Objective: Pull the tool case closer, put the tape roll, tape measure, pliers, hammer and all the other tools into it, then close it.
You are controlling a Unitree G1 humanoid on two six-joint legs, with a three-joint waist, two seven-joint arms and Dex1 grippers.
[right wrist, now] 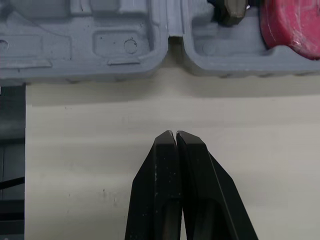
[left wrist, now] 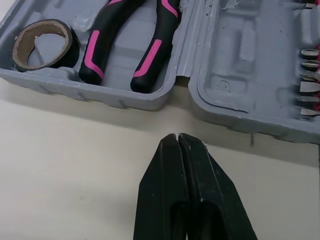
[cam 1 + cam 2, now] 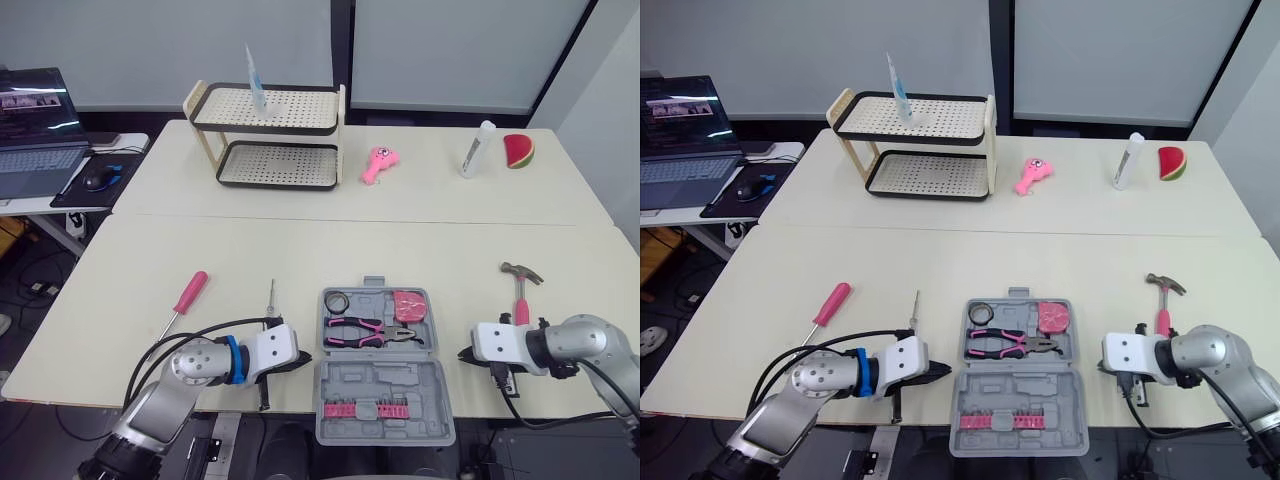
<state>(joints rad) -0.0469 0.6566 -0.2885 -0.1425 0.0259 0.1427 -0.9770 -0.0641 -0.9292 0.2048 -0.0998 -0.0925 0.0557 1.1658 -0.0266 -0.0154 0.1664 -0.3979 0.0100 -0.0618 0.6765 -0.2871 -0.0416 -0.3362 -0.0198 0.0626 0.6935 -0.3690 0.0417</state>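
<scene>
Left eye view: the open tool case [image 3: 385, 392] sits at the table's near edge and holds the tape roll [image 3: 334, 300], pliers [image 3: 370, 332] and tape measure [image 3: 408, 305].

Outstanding:
- hammer [image 3: 521, 285], at its 2 o'clock
- pink-handled screwdriver [image 3: 184, 300] and thin metal-shafted tool [image 3: 270, 298], at 10 o'clock
- lid closure

The left gripper [image 3: 300, 358] and right gripper [image 3: 464, 353] flank the case, both clenched and empty.

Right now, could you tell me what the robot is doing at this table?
The robot is packing tools into a grey tool case that lies open at the near table edge. The tape roll, pliers and pink tape measure are already inside. The hammer, a pink screwdriver and a thin tool lie outside it on the table. The left gripper and right gripper are shut and empty, flanking the case.
</scene>
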